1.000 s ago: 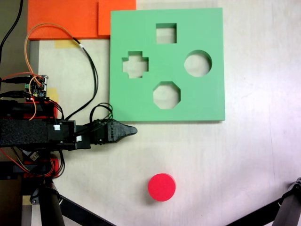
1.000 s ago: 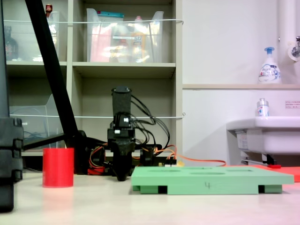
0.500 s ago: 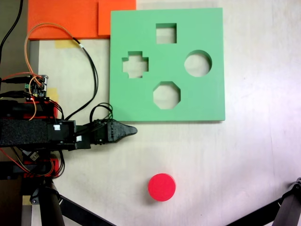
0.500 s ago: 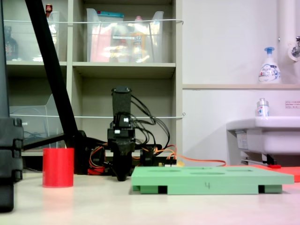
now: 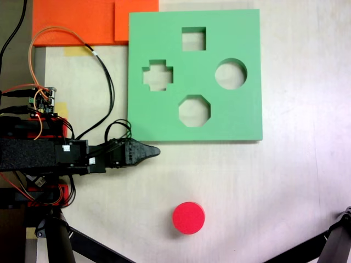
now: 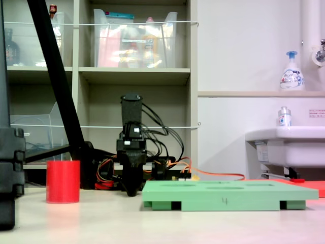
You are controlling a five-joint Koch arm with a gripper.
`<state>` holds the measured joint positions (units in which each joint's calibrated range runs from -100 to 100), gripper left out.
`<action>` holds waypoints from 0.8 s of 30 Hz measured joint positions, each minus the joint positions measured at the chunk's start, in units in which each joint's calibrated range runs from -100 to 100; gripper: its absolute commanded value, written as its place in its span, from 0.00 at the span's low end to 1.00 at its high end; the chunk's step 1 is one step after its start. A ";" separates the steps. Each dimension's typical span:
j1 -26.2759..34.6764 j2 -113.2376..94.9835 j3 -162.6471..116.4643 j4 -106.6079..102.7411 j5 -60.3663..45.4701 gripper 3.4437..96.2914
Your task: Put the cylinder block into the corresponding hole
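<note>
Reach for short red foam cylinder block (image 5: 188, 217) not yet begun.
Lower centre of first exterior view, below-right of black gripper (image 5: 149, 152); fingers seemingly closed, empty.

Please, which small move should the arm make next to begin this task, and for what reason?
Probably it should swing the gripper toward the red cylinder block and open above it. In the first exterior view the gripper looks shut and holds nothing, beside the green board's lower left corner. The block stands alone on the table, below and right of the tip. The circular hole is empty.
</note>
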<state>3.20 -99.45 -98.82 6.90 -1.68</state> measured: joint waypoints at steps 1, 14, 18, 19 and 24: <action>0.00 0.00 0.00 0.00 0.00 0.53; -1.12 0.14 3.53 30.25 31.75 0.53; -1.27 0.14 3.72 30.25 43.66 0.53; -1.37 0.14 3.72 30.25 44.49 0.53; -3.17 6.02 4.51 33.87 47.28 0.85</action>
<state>0.02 -93.43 -94.32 40.77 45.59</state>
